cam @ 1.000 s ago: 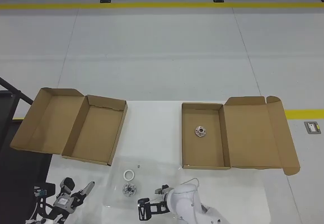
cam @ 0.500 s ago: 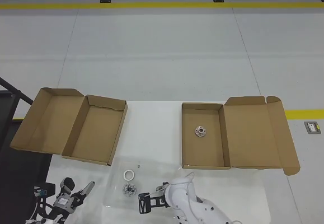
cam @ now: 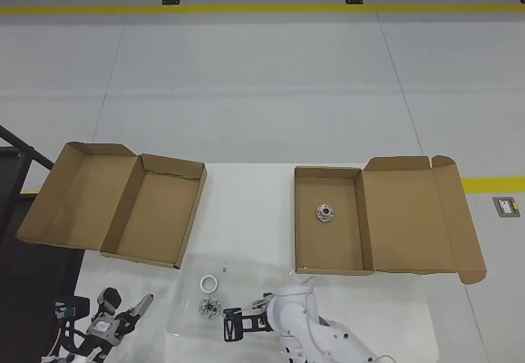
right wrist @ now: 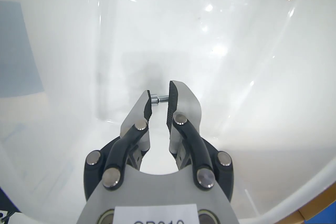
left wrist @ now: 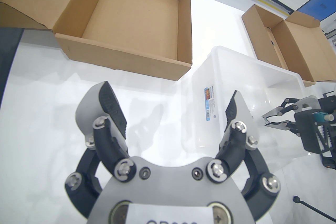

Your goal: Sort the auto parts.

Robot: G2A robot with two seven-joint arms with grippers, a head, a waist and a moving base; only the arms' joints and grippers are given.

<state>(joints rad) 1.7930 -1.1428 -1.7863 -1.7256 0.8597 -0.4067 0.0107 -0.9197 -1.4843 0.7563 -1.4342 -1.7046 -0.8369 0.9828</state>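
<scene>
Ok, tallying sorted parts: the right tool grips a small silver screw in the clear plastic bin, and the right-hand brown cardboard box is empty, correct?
Not empty: the top view shows one round metal flanged part lying in the right-hand brown cardboard box. The right tool does grip the small silver screw.

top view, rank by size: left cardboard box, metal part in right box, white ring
1. left cardboard box, by far the largest
2. metal part in the right box and white ring: about alike, both tiny, so not ranked
</scene>
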